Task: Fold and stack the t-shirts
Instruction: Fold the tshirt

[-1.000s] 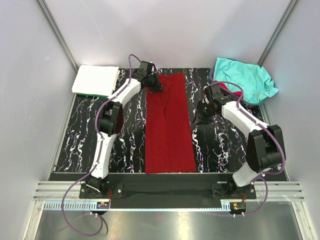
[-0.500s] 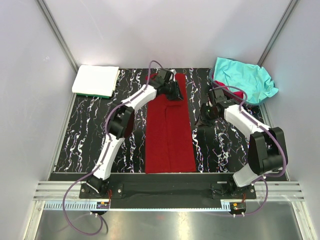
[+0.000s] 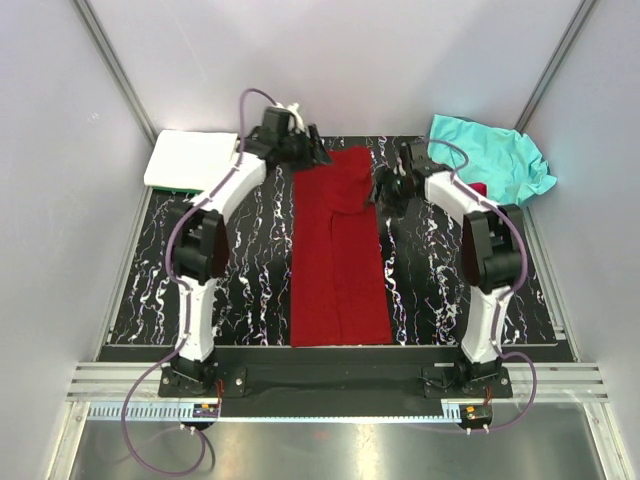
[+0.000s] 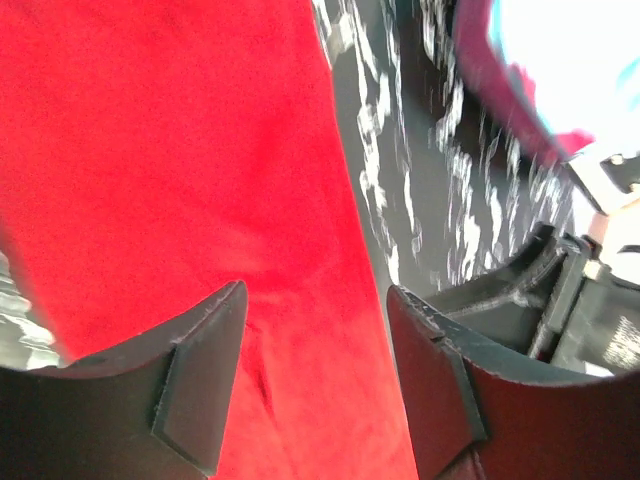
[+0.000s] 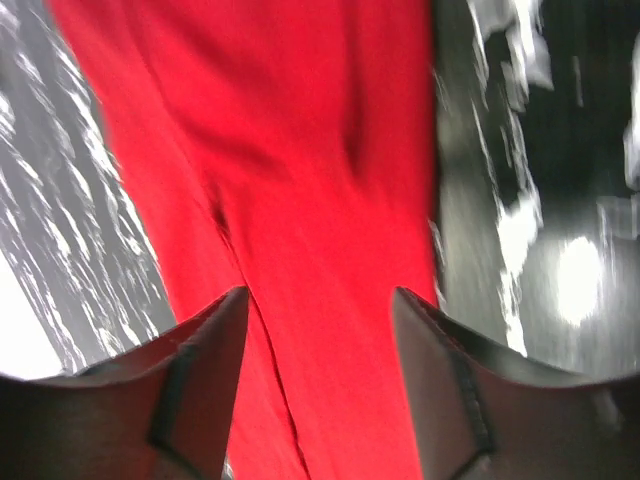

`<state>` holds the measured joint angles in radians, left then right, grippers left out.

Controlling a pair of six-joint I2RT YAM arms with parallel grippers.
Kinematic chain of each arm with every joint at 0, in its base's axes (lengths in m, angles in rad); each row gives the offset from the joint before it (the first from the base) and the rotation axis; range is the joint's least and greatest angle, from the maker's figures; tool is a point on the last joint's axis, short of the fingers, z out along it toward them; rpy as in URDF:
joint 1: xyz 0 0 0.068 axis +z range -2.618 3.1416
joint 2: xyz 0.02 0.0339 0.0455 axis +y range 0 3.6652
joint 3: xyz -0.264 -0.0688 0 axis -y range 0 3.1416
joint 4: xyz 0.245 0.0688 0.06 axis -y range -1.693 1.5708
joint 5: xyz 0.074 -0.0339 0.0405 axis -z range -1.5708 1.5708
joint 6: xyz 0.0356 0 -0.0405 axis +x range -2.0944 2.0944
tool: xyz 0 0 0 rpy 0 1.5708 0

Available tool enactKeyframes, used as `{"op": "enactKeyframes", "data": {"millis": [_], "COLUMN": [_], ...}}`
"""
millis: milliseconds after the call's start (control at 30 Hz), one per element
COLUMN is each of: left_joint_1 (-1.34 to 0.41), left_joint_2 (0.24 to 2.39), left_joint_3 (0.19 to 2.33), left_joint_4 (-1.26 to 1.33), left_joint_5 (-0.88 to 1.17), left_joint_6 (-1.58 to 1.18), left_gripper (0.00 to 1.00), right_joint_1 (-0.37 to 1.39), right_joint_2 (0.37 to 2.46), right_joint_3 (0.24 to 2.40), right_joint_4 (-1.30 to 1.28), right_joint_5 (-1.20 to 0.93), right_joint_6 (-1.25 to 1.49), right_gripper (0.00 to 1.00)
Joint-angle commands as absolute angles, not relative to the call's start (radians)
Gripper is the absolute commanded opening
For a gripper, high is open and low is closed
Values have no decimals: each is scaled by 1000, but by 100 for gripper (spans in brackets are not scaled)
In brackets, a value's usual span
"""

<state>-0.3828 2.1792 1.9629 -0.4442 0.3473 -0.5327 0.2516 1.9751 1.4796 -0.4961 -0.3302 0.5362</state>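
Mid-fold: the left gripper (image 3: pixel 312 156) and right gripper (image 3: pixel 384 190) hung empty, jaws apart, over the far end of the dark red t-shirt (image 3: pixel 338 262); the next move likely called for pinching both far corners.

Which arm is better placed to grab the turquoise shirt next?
The right. The turquoise shirt lies crumpled in the far right corner, near the right gripper, which is open. The left gripper sits over the far end of the dark red shirt.

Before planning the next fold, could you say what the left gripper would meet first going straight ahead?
Probably the dark red t-shirt, which lies straight ahead of the left gripper.
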Motion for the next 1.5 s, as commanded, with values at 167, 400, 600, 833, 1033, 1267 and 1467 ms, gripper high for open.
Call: {"op": "enactKeyframes", "data": {"millis": [167,400,600,833,1033,1267,1467], "left_joint_1": [-272,-270,-270,-268,-268,-268,-268], "left_joint_2": [2227,2298,2287,2283,2290,2290,2295], "left_joint_3": [1898,1934,1914,1908,1907,1884,1887], "left_joint_4": [-174,-98,-101,-107,-115,-115,-120], "left_joint_5": [514,544,546,549,548,549,543], "left_joint_6": [-592,-646,-644,-643,-644,-647,-650], "left_gripper": [61,59,58,58,57,56,55], "right_joint_1": [189,169,163,161,152,150,150], "right_joint_2": [2273,2506,2566,2599,2602,2533,2487], "right_joint_3": [1946,2193,2237,2249,2261,2217,2126], "right_joint_4": [-456,-400,-327,-295,-308,-345,-296], "right_joint_5": [-331,-414,-445,-469,-446,-425,-457], "right_joint_6": [503,531,609,643,624,568,591], "right_gripper": [65,45,43,43,45,52,51]}}
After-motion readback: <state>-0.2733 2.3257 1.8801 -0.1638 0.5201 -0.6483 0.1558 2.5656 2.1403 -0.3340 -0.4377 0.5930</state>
